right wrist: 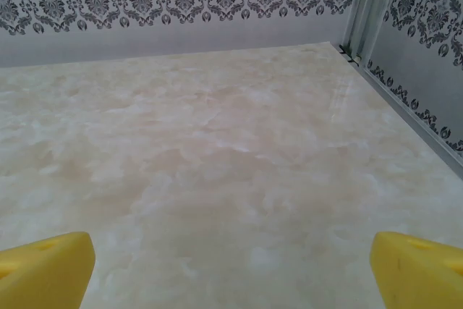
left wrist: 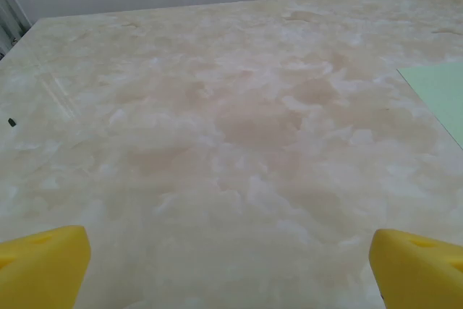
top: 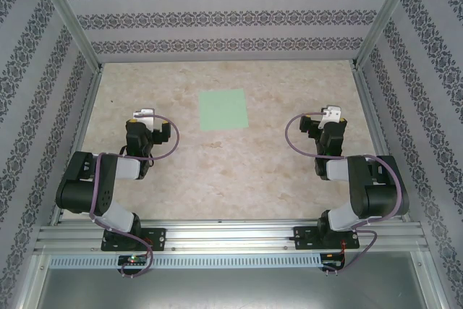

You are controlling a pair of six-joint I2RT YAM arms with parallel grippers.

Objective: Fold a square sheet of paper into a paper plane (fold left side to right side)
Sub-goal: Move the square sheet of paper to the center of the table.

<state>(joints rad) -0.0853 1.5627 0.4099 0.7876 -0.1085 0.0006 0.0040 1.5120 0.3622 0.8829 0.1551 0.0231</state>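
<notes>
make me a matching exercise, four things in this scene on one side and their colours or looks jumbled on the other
Things:
1. square sheet of paper
2. table
3. back wall
4. mounting rail

Looks:
a. silver metal
b. pale mint green
c. beige marbled
d. grey with dark floral stripes

Pairs: 1-b, 2-c, 3-d, 4-a
</notes>
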